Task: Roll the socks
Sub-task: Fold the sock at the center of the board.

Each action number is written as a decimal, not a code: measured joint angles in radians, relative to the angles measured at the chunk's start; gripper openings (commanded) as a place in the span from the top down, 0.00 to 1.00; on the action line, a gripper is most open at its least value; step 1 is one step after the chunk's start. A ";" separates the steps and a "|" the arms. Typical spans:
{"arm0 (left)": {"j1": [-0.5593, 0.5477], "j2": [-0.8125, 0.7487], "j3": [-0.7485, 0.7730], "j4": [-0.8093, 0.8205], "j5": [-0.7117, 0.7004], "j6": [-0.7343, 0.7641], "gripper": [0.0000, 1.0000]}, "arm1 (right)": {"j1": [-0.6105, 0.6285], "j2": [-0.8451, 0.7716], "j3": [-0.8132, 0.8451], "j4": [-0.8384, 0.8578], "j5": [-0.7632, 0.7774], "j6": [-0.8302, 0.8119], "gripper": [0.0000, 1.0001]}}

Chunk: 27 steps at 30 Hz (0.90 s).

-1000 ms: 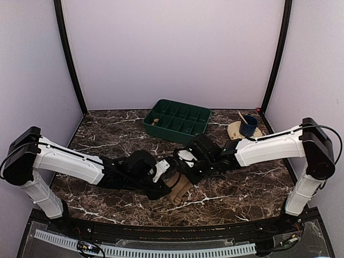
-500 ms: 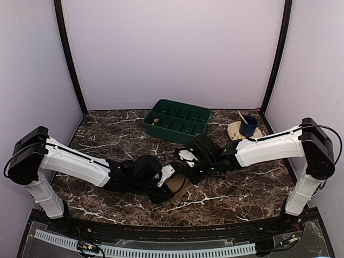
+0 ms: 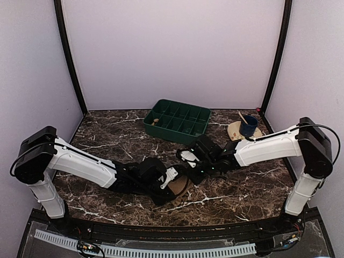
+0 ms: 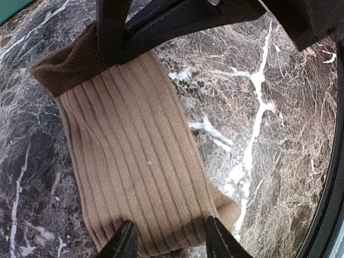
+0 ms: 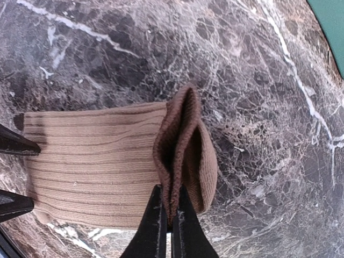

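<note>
The tan sock [image 4: 134, 161] is made of soft knitted fabric with fine ribs that run along its length. Its shape is a flat, long rectangle with rounded corners at the toe end. The brown cuff [image 5: 183, 145] is of a darker, thicker rib, and it stands up from the desk [image 4: 269, 134] as a folded, open loop. The desk is hard, glossy dark marble with white veins.

The sock lies on the desk in front of the green tray [image 3: 166, 133], on the side toward the arm bases and well apart from the tray. The two arms meet there.

The right claw [image 5: 169, 220] has its two thin dark fingers pressed together on the edge of the cuff, which is the end of the sock nearer to the tray. The fabric is pinched between them and lifted a little.

The left claw [image 4: 171, 244] is at the opposite end, the toe end, farther from the tray. Its fingers are apart, and both tips are over the toe end of the sock, inside its width. Whether they press on it I cannot tell.

Between the two claws the sock is stretched out almost straight, with only a few light wrinkles beside the cuff.
</note>
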<state>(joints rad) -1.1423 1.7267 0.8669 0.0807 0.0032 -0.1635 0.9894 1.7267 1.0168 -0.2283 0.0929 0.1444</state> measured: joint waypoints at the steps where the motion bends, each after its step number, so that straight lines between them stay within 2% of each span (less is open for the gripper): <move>1: -0.001 0.004 0.001 0.000 0.000 0.000 0.54 | -0.001 0.003 -0.002 0.000 0.000 0.000 1.00; 21: -0.008 0.071 0.046 -0.009 0.012 -0.001 0.55 | -0.038 0.051 -0.010 0.012 -0.010 0.019 1.00; 27: -0.009 0.084 0.062 -0.015 0.015 -0.006 0.55 | -0.053 0.081 -0.010 0.012 -0.010 0.038 0.93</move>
<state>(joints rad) -1.1515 1.8103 0.9291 0.0658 0.0185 -0.1692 0.9363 1.8080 1.0073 -0.2161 0.0830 0.1825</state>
